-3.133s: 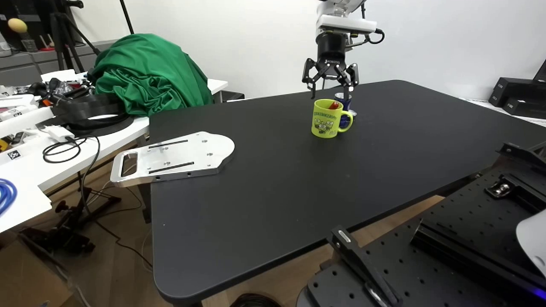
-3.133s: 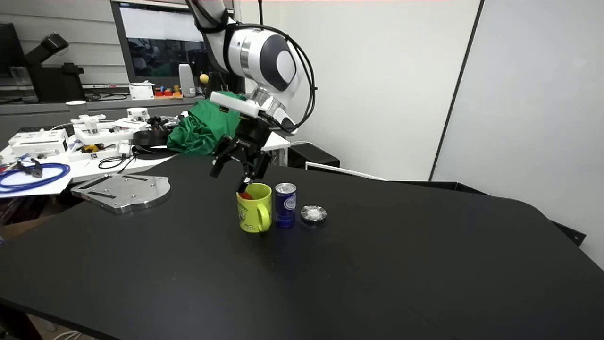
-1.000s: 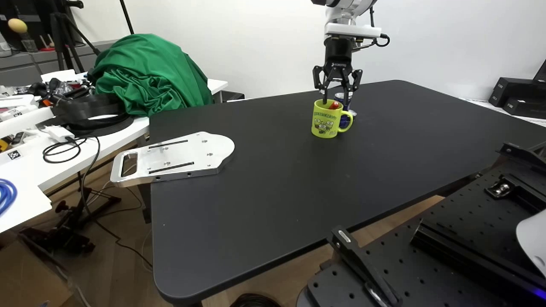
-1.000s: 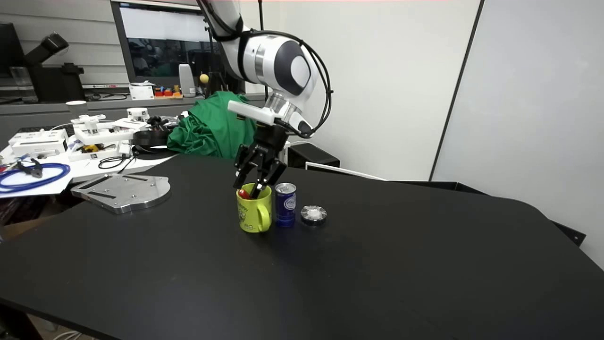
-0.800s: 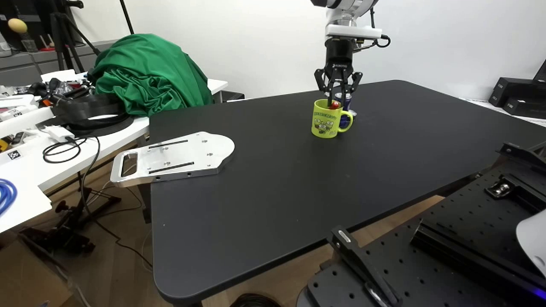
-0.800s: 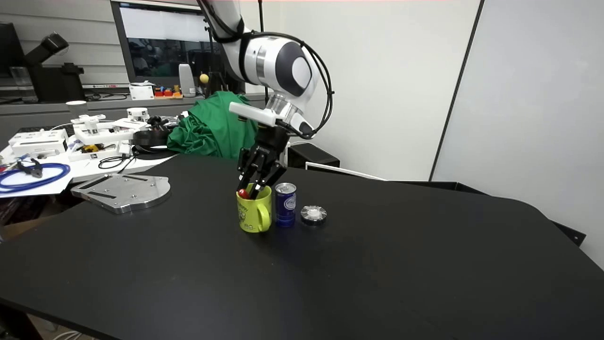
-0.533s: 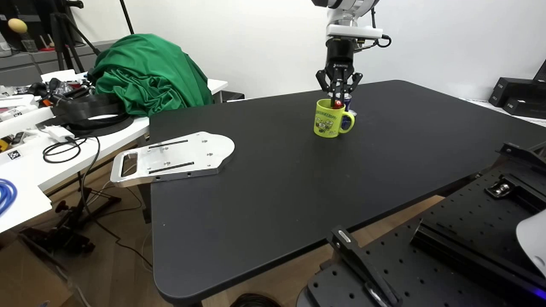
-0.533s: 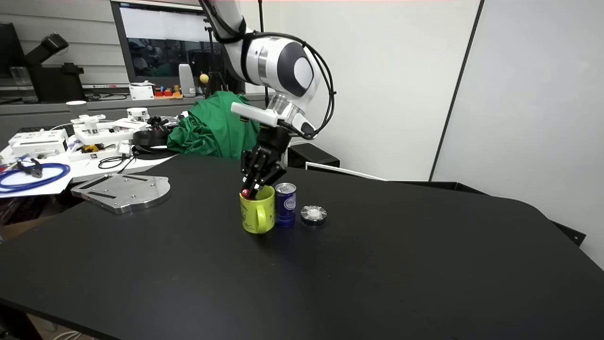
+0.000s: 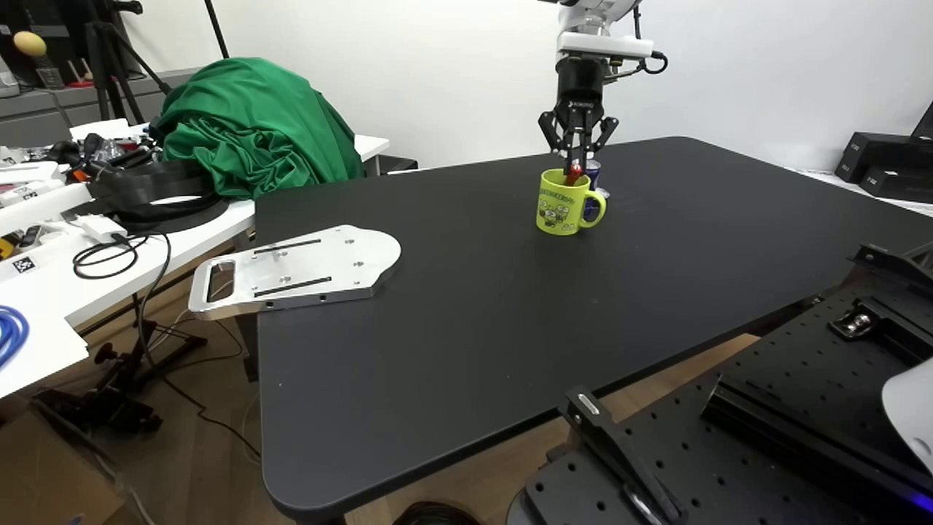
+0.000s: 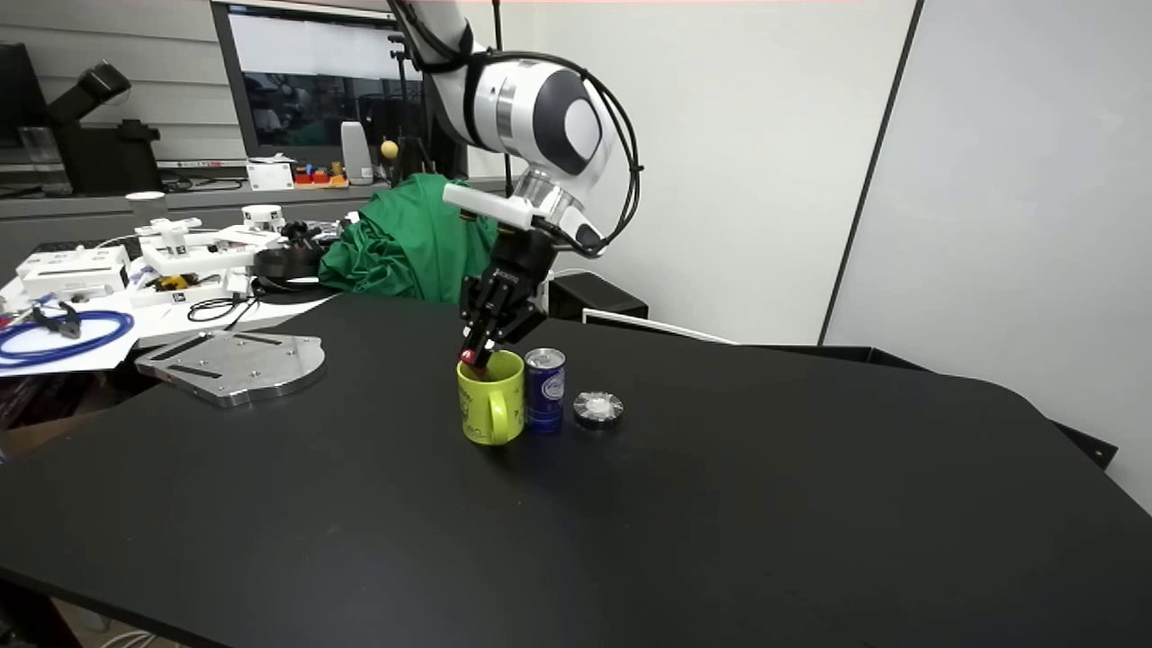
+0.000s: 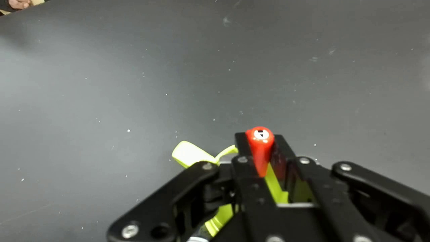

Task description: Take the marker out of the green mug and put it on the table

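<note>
Wrist view: marker [image 11: 260, 153] sits btwn my fingertips [image 11: 242, 141], a pad vs. each side, so my gripper [image 11: 262, 144] is pinching its upper part. Lower part's down in the green mug [image 9: 557, 211]. Long axis is tilted: in an exterior view the red end [image 10: 468, 357] points up & pic-left, body slanting down & pic-right into the mug; in wrist view that end faces my cam. Bottom end's hidden inside the mug; mark on the red end is too small to read. Mug's upright on the black table [image 9: 452, 350], mostly blocked by my gripper in wrist view. Blue can [image 10: 545, 396] stands just beside it; touching or apart, can't tell. Low black disc [image 10: 598, 411] w/ shiny top is near the can. My arm [image 10: 549, 117] is cut off up top in both exterior views.
</note>
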You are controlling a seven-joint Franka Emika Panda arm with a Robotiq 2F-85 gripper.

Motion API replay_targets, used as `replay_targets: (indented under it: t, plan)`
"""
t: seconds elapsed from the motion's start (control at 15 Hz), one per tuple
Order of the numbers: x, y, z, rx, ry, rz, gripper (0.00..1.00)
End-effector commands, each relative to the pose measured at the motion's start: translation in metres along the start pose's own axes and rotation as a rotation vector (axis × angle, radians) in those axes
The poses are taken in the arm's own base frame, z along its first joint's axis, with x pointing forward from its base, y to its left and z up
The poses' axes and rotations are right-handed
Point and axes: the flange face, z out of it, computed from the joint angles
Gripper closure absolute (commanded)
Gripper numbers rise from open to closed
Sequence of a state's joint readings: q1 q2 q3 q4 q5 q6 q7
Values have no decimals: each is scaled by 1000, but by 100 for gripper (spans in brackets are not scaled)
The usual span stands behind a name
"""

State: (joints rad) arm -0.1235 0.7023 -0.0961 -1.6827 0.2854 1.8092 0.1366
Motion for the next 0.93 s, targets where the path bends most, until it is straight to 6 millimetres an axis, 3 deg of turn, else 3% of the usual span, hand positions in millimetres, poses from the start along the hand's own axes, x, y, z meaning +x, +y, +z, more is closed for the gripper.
replay_targets:
  t: [0.0, 0.33, 0.47, 0.67, 0.87]
  plan:
    - [-14, -14, -41, 46, -20, -2, 95]
    - [-54, -39, -88, 68, -43, -85, 95]
    - [-79, -54, -95, 45, -30, -157, 95]
    - [-111, -81, -85, 4, 19, -295, 95]
    - [-132, -103, -50, -17, 115, -432, 95]
